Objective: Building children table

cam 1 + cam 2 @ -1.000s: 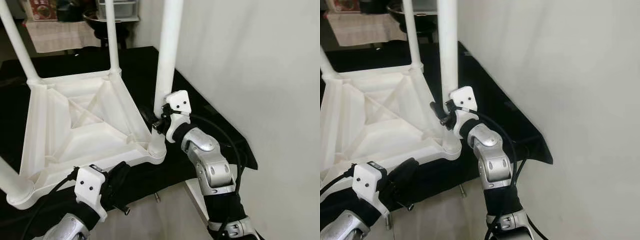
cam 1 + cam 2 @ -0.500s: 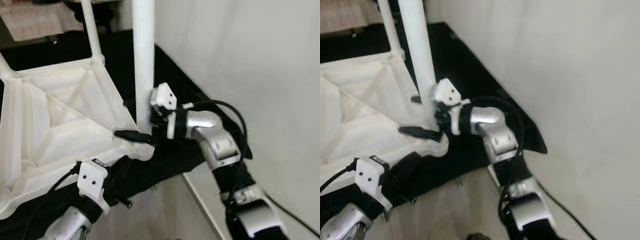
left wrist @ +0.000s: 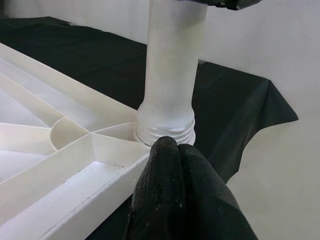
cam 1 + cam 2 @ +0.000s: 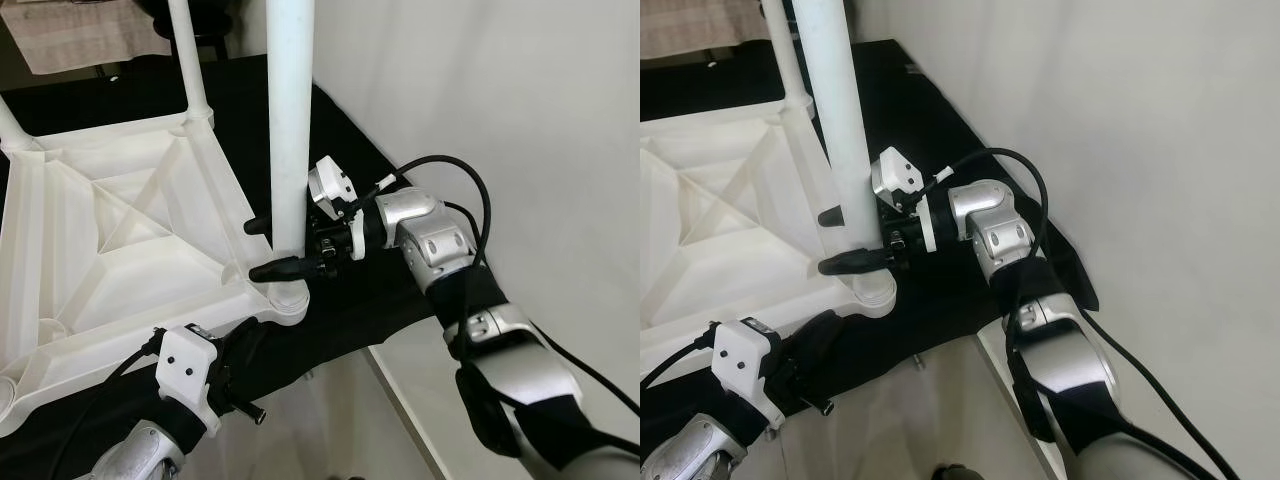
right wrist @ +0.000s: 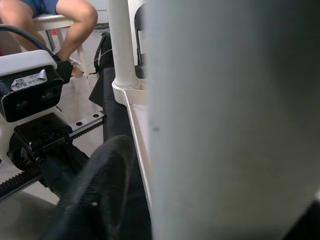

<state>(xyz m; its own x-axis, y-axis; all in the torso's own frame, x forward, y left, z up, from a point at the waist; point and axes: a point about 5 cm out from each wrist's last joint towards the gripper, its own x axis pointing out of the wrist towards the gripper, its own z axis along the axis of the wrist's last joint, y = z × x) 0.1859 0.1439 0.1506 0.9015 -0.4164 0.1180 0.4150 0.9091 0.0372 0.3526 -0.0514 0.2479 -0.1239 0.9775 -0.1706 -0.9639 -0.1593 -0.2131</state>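
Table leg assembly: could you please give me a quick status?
Right gripper open around near leg. Left gripper shut, at upturned tabletop edge. Leg upright in corner socket. No obstruction.

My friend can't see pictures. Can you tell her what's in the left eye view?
The robot's right tool is open around a white table leg near its base, on an upside-down white children's table lying on black cloth. The left tool rests at the table's near edge.

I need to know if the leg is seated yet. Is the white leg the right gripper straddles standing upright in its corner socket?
Upright. The leg stands straight up from the corner of the upturned table, with threads showing above its socket.
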